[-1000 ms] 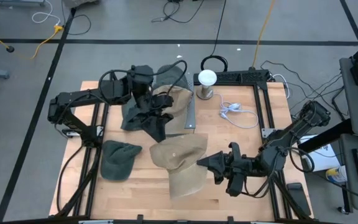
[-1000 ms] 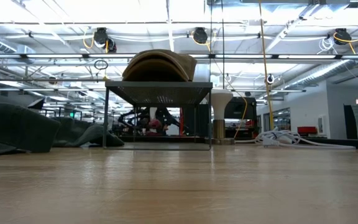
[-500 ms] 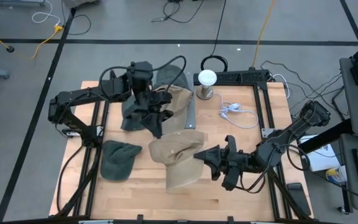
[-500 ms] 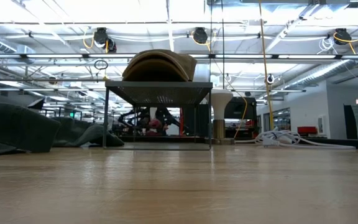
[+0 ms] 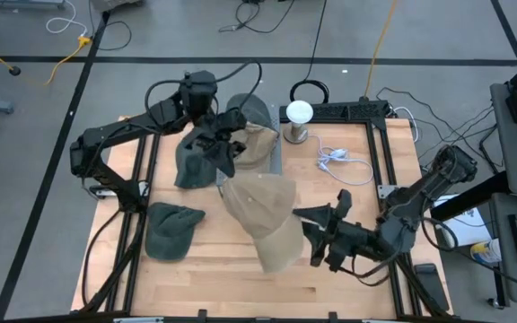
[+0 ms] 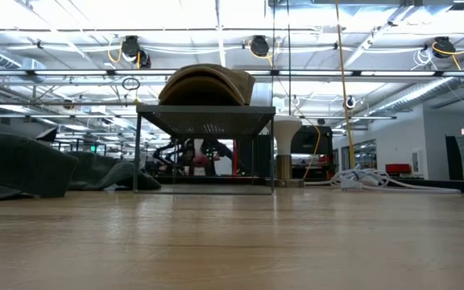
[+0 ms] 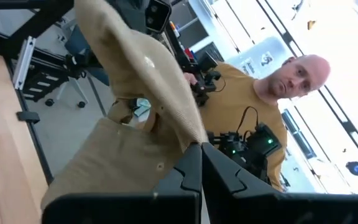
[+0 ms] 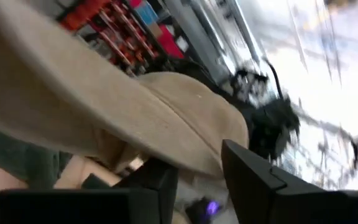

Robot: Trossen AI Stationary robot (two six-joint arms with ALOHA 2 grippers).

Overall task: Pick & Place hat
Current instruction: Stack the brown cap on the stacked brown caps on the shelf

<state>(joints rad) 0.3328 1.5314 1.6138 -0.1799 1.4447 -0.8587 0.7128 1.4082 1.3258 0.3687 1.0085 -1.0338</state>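
A tan hat [image 5: 263,220] hangs above the table's middle between both grippers. My left gripper [image 5: 223,166] is shut on its far end, and my right gripper [image 5: 302,218] is partly open around its right edge. In the left wrist view the tan hat [image 7: 135,112] fills the left part of the frame above my shut left gripper [image 7: 199,152]. In the right wrist view the tan hat [image 8: 135,118] runs into my right gripper [image 8: 199,171]. A dark green hat [image 5: 173,229] lies flat on the table at the left. My left gripper pinches the tan hat's far edge [image 7: 191,134] between its two fingers, coming from the far left and pointing level. The hat hangs below and away from it, off the table. My right gripper has the hat's brim edge [image 8: 213,165] between its fingers, reaching in level from the table's right. The fingers [image 8: 253,174] stand a little apart around the cloth.
A metal rack [image 6: 206,119] at the far middle carries another tan hat [image 6: 206,84]. Grey-green hats [image 5: 196,161] lie beside it. A white lamp [image 5: 299,115] and a white cable [image 5: 339,161] sit at the far right. A person [image 7: 260,106] shows beyond the table.
My left gripper has moved toward the far edge, drawing the tan hat's far end with it. The hat is still off the table, standing longer from far to near. My right gripper has shifted slightly toward the far right, staying at the hat's edge.
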